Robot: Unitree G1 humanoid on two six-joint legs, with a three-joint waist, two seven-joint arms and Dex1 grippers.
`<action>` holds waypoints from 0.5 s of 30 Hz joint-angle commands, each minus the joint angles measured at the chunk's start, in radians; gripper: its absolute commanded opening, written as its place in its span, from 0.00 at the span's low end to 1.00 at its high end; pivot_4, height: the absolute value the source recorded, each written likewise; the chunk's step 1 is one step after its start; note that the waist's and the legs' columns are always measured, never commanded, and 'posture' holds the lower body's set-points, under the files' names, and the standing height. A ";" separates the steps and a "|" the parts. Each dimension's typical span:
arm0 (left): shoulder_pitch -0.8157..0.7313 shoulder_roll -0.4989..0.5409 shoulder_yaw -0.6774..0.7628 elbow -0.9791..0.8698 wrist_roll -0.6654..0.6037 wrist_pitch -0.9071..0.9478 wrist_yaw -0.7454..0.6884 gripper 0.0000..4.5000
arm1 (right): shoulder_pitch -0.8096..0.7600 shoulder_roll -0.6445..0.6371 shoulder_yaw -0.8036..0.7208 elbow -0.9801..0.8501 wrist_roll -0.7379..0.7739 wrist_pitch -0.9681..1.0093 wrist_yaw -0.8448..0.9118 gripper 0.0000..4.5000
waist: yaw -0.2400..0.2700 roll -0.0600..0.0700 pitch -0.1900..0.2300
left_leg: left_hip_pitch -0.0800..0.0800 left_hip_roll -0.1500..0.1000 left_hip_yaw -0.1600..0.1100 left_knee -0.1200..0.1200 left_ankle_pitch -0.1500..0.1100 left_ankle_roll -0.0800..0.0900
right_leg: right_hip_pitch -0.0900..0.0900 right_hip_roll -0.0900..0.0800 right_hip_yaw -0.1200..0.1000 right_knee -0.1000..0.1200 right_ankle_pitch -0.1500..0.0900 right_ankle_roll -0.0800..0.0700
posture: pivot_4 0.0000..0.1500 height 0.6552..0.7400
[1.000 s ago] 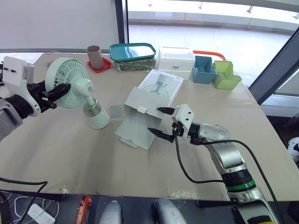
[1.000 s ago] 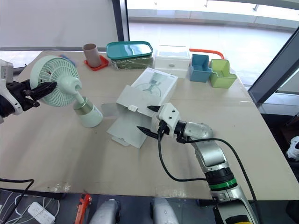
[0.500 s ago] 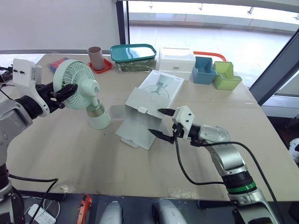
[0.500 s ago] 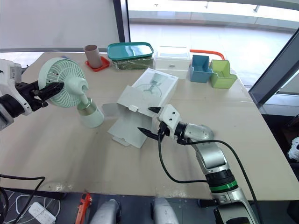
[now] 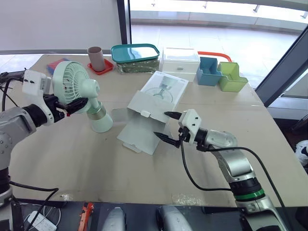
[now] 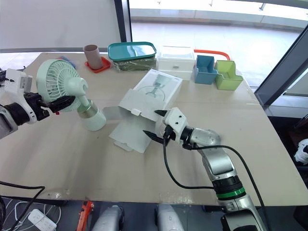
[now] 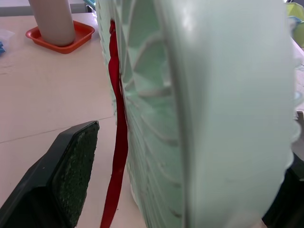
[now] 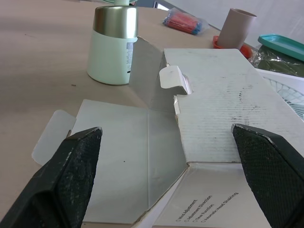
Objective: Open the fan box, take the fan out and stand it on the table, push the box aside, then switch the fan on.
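The fan [image 5: 72, 83] hides 1 finger of the straddling left gripper [image 5: 77, 102].

Left arm: elbow bent, forearm pointing inward, wrist level. Left gripper [image 5: 73, 104]: fingers spread to either side of the head of the pale green round plastic fan [image 5: 72, 82], with one pad [image 7: 71, 175] standing off it. Right arm: forearm angled inward, wrist level. Right gripper [image 5: 160, 124]: fingers wide apart, side by side.

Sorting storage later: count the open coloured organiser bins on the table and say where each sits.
2. The blue bin stands at the table's far edge, right of the white drawer box; the green bin sits just right of it. None seems hidden.
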 commanded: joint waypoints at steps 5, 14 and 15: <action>0.094 0.046 0.100 -0.016 -0.001 -0.083 -0.139 0.98 | 0.012 -0.011 -0.029 -0.043 0.018 -0.008 0.000 1.00 | -0.003 0.000 0.000 | 0.000 0.001 0.000 -0.001 0.000 0.000 | 0.000 0.000 0.000 0.000 0.000 0.000 | 1.00 1.00; 0.163 0.016 0.098 -0.019 0.037 -0.147 -0.153 0.98 | 0.010 -0.014 -0.024 -0.049 0.022 0.003 0.004 1.00 | -0.003 0.000 0.000 | 0.000 0.000 0.000 0.000 0.000 0.000 | 0.000 0.000 0.000 0.000 0.000 0.000 | 1.00 1.00; 0.169 0.012 0.100 -0.020 0.038 -0.150 -0.151 0.98 | 0.011 -0.014 -0.025 -0.050 0.022 0.005 0.005 1.00 | -0.003 0.000 0.000 | 0.000 0.001 0.000 -0.001 0.000 0.000 | 0.000 0.000 0.001 0.000 0.000 0.000 | 1.00 1.00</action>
